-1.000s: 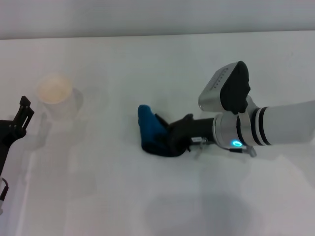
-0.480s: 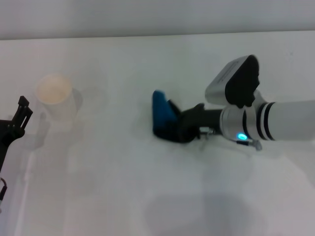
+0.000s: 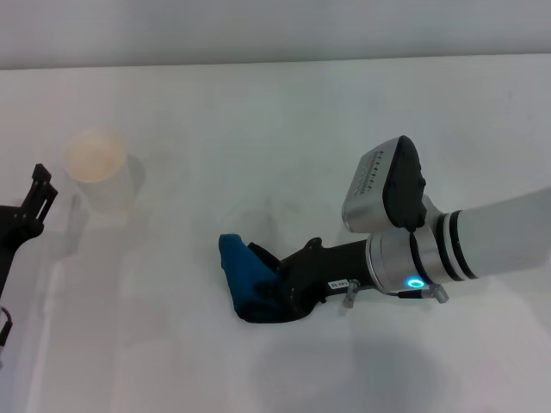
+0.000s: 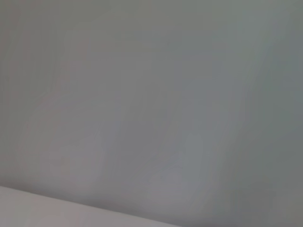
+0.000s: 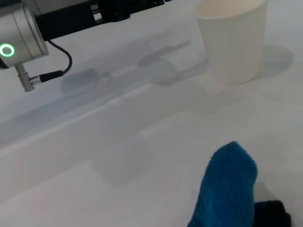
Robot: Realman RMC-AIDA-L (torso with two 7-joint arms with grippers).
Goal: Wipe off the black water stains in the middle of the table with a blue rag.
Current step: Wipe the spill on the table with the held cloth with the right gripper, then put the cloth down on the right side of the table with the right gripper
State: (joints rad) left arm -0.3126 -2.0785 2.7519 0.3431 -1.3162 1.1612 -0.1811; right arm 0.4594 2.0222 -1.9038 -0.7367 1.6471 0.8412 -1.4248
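here right gripper (image 3: 277, 291) fingers clamped on blue rag (image 3: 243, 277), pressed to table (image 3: 258, 120); no legible writing.

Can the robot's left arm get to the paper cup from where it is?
Probably yes. The left gripper sits at the table's left edge, close beside the cup, with only bare table between them. The right gripper is away with the rag.
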